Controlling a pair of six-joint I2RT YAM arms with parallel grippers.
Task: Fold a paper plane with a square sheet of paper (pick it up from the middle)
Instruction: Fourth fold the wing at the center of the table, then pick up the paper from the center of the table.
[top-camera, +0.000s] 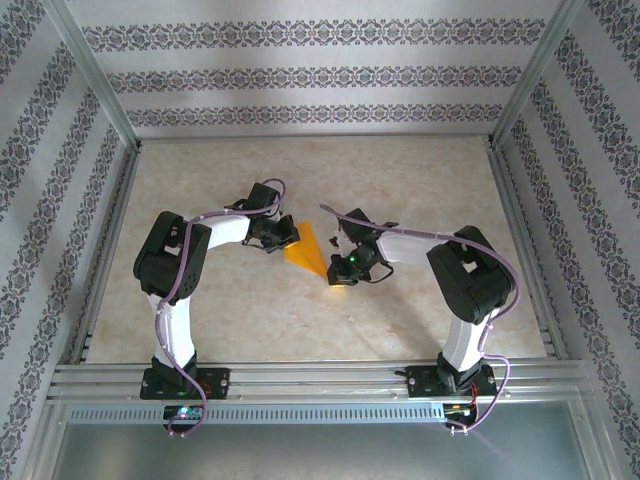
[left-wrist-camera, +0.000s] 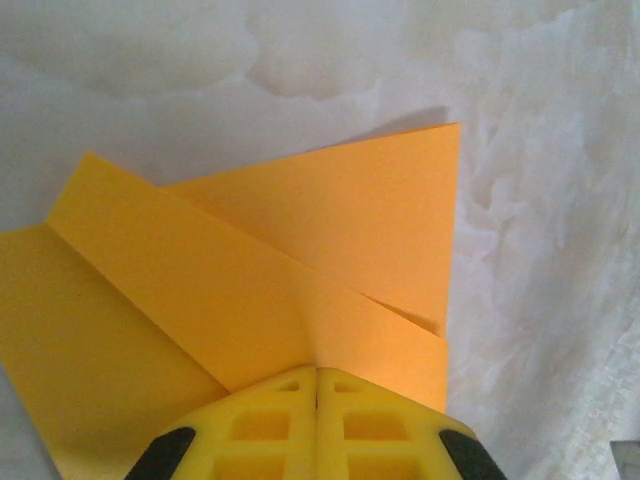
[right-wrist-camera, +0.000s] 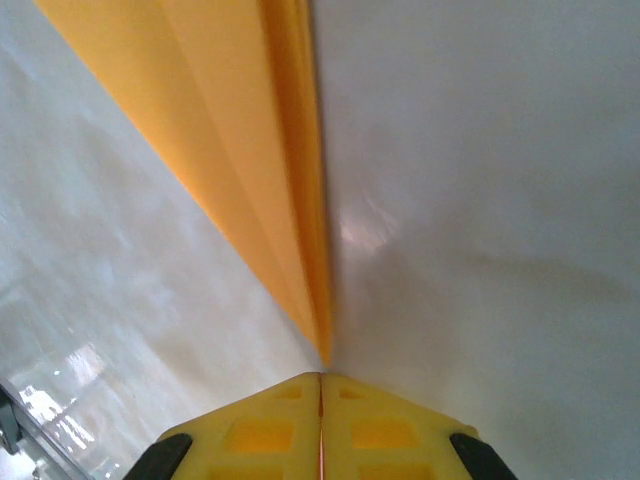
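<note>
Currently, item one, left: left fingers (left-wrist-camera: 265, 425), yellow, clenched with no gap at the seam. They grip the wide end of the paper plane (top-camera: 309, 250), where a diagonal flap overlaps a broader triangular panel. Item two, centre: the paper plane itself, bright orange and partly folded, stretched between the two arms over the middle of the pale worktop (top-camera: 240, 320). It is broad at the left and tapers to a sharp tip at the lower right; whether it rests on the worktop or hangs just off it cannot be told. Item three, right: right fingers (right-wrist-camera: 380, 430), yellow, likewise pressed together. The sharp tip runs into their seam, where a thin orange line shows, so they are judged to be pinching that tip. Layers along the long edge lie stacked and close. Step in hand, as judged: a late fold, with the body already narrowed to a dart and both ends pinned ahead of a crease or wing fold. Next move calls for one end anchored while the other fingers release and take a fresh hold on a free edge. The layers need to stay aligned and the pull gentle, since thin paper taut between two grips may tear or slip.
</note>
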